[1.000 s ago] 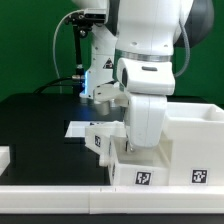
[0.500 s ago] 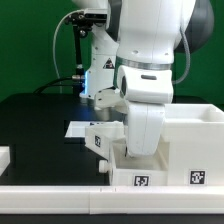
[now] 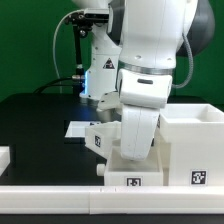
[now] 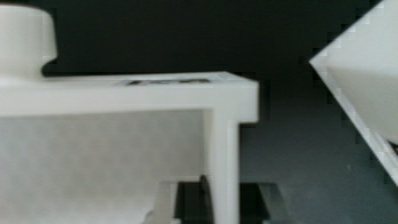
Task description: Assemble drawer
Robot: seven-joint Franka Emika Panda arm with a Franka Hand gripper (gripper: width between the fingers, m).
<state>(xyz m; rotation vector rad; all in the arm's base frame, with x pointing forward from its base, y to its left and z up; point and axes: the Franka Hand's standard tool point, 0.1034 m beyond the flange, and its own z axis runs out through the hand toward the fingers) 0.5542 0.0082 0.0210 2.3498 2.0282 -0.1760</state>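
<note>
The gripper (image 4: pixel 222 199) clamps its jaws on the thin wall of a tray (image 3: pixel 150 172). The shell (image 3: pixel 195 140) stands just beside it, on the exterior view's right.

Gripper (image 4: pixel 221 206) straddled a thin upright wall (image 4: pixel 221 145) of a white tray (image 4: pixel 98 150), with one of the fingers (image 4: pixel 182 206) on each face and the pads apparently pressed against it. Beyond the fingertips the wall met a flat rim with blurred dark marks (image 4: pixel 169 82). A second white part (image 4: pixel 361 90) sat apart to one side, with dark table (image 4: pixel 285 150) between. A rounded white post (image 4: pixel 22 38) was past the rim.
</note>
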